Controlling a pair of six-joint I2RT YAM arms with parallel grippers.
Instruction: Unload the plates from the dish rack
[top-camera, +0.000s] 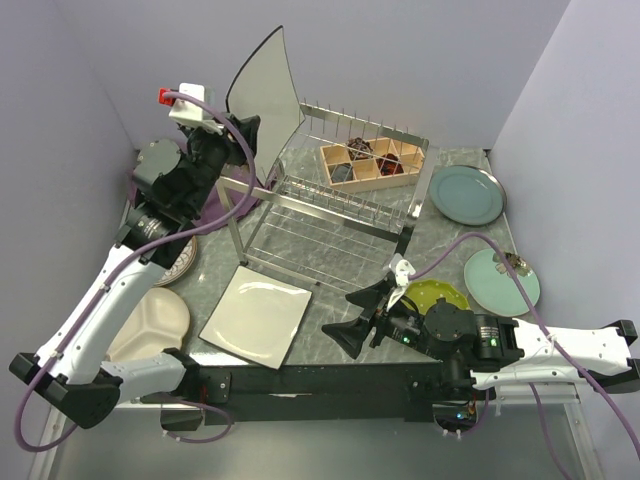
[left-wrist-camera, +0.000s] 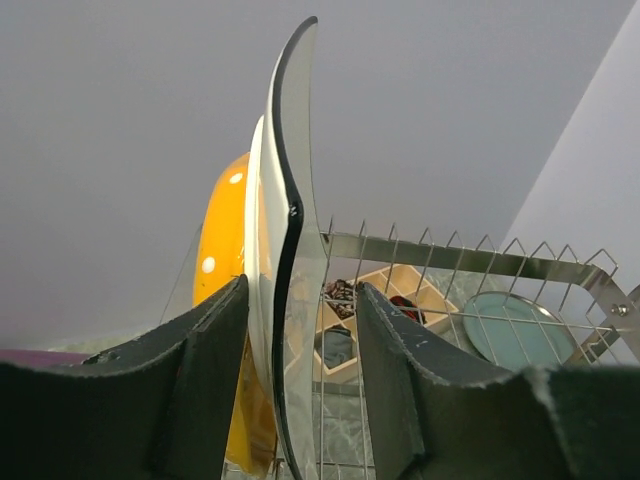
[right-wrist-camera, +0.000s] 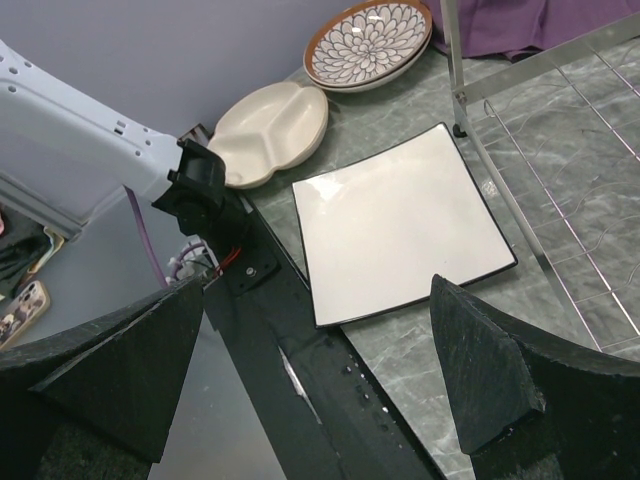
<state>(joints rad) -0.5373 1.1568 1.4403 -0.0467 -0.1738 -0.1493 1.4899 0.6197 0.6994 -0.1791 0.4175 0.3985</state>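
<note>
A large cream square plate (top-camera: 265, 85) with a black rim stands on edge at the left end of the silver dish rack (top-camera: 330, 215). My left gripper (top-camera: 243, 130) straddles its lower edge. In the left wrist view the plate (left-wrist-camera: 290, 230) touches the left finger, and a gap shows between it and the right finger, so the gripper (left-wrist-camera: 302, 290) is part open. A yellow-orange plate (left-wrist-camera: 222, 260) stands right behind it. My right gripper (top-camera: 362, 318) is wide open and empty over the table's front edge, and shows the same in its wrist view (right-wrist-camera: 318, 290).
A wooden compartment box (top-camera: 372, 163) sits on the table behind the rack. On the table lie a second square plate (top-camera: 256, 315), a cream plate (top-camera: 150, 322), a patterned brown-rimmed plate (top-camera: 183, 265), a teal-grey plate (top-camera: 466, 193), a mint plate (top-camera: 501, 281) and a yellow-green plate (top-camera: 437, 296). Walls enclose three sides.
</note>
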